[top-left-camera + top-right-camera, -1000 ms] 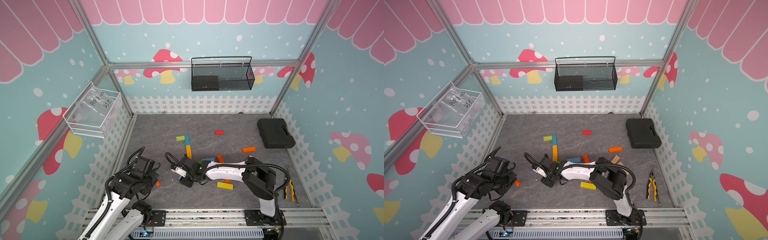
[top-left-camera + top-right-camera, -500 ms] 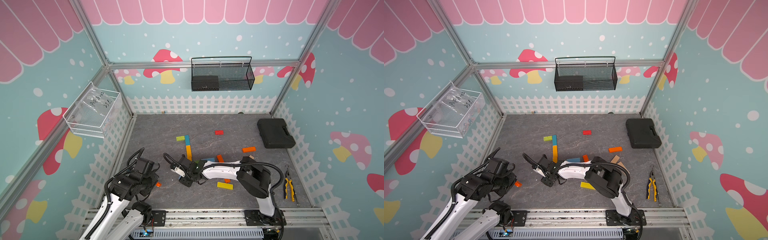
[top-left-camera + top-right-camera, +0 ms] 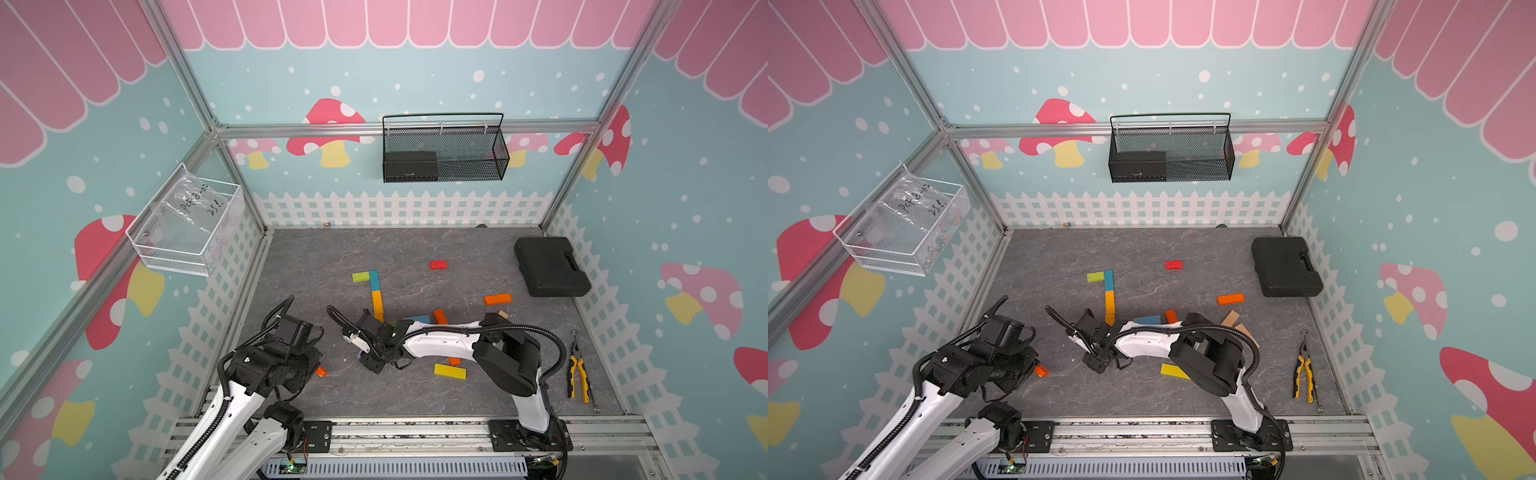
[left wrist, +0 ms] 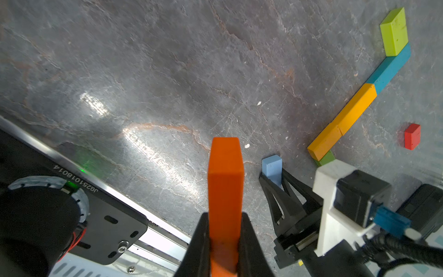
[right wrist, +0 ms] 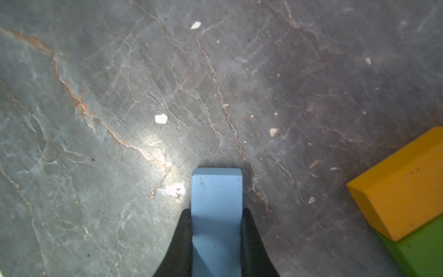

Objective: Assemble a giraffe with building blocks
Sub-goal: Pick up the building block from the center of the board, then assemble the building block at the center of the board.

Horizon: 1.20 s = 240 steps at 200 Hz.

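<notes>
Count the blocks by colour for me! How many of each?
Orange blocks: 4, one in the left gripper
Yellow blocks: 3
Blue blocks: 3, one in the right gripper
Green blocks: 2
Tan blocks: 2
Red block: 1
Total: 15

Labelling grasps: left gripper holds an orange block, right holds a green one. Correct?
Not green. The right gripper holds a light blue block, as the right wrist view shows. The left gripper does hold an orange block.
</notes>
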Each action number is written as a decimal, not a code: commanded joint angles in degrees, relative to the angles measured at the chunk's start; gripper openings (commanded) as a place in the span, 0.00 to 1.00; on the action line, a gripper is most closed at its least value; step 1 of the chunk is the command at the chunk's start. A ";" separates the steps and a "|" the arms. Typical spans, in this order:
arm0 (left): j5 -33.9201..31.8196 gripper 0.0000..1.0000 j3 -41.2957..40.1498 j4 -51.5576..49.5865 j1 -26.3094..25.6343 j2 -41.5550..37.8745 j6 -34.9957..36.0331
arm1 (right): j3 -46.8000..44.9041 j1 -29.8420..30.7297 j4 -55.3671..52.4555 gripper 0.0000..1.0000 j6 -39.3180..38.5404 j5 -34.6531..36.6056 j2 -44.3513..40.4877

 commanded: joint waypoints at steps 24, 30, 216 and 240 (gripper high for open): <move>4.15 0.16 -1.18 5.48 -0.23 5.86 4.82 | -7.66 -0.02 -2.82 0.09 13.06 3.77 -8.70; 4.16 0.16 -0.88 6.03 -0.63 6.82 5.46 | -9.00 -0.02 -2.80 0.09 14.86 4.57 -10.75; -0.13 0.17 13.81 13.03 -21.46 40.16 14.80 | -25.76 -13.89 -2.63 0.06 41.82 9.53 -23.34; -0.05 0.17 14.45 13.02 -21.83 41.49 15.13 | -25.58 -14.78 -2.11 0.06 41.97 9.23 -22.67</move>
